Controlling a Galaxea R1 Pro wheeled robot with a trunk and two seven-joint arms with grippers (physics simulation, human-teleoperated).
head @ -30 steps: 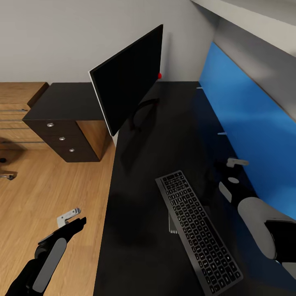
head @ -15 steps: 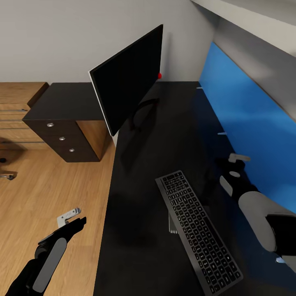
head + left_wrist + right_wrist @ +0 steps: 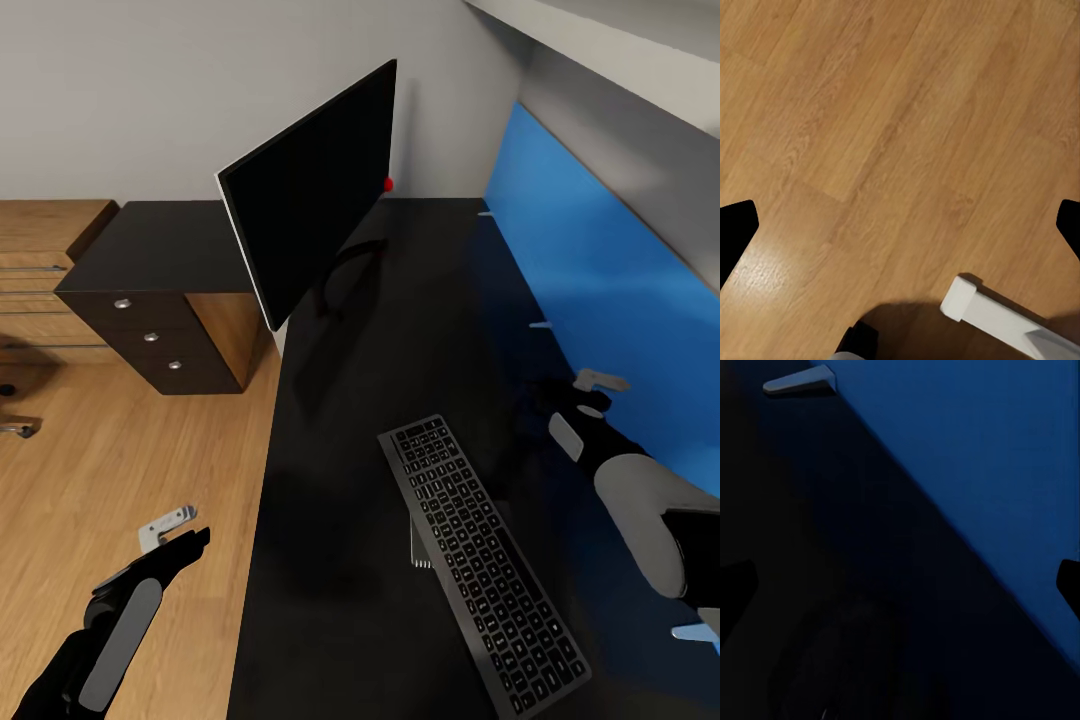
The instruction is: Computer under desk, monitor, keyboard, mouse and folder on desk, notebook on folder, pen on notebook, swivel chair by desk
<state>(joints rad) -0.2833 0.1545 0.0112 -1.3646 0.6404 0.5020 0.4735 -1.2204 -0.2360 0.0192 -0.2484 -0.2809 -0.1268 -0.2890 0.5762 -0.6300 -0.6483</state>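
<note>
Presently both jaws stand open, empty. Slim dark-grey keyboard (image 3: 482, 562) lies on matte black surface (image 3: 350, 480), between left gripper (image 3: 172, 530) and right gripper (image 3: 590, 392). Risk: right arm's elbow could sweep it askew.

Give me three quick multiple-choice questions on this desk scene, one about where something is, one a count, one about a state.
1. Where is the keyboard?
A. on the floor
B. on the desk
C. on the drawer unit

2. How many round silver knobs show on the drawer unit?
A. one
B. three
C. five

3. The monitor screen is:
A. dark
B. showing a picture
C. lying face down

Answers: 1 B, it lies on the black top near the front edge. 2 B, three knobs run down its front. 3 A, the screen is black and stands on its foot.
</note>
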